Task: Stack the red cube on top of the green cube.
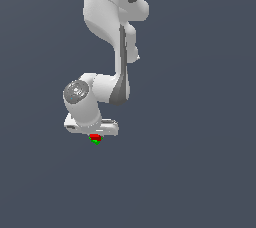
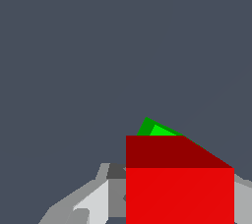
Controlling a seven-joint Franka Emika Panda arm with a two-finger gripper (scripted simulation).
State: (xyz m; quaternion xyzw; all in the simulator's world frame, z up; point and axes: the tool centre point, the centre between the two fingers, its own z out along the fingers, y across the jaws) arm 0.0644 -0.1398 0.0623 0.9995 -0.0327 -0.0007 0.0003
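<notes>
Flat-shaded red cube (image 2: 179, 193) fills the jaws, overlapping green cube (image 2: 156, 129).

I count one tiny bright-red cube (image 1: 95, 136) and one tiny bright-green cube (image 1: 95, 141), the green peeking out from just behind and under the red. One white arm (image 1: 107, 32) of mine rises over that red cube.

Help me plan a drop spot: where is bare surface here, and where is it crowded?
Bare grey surface lies all around. The only crowded spot is under the tool, where the red cube covers most of the green cube.
</notes>
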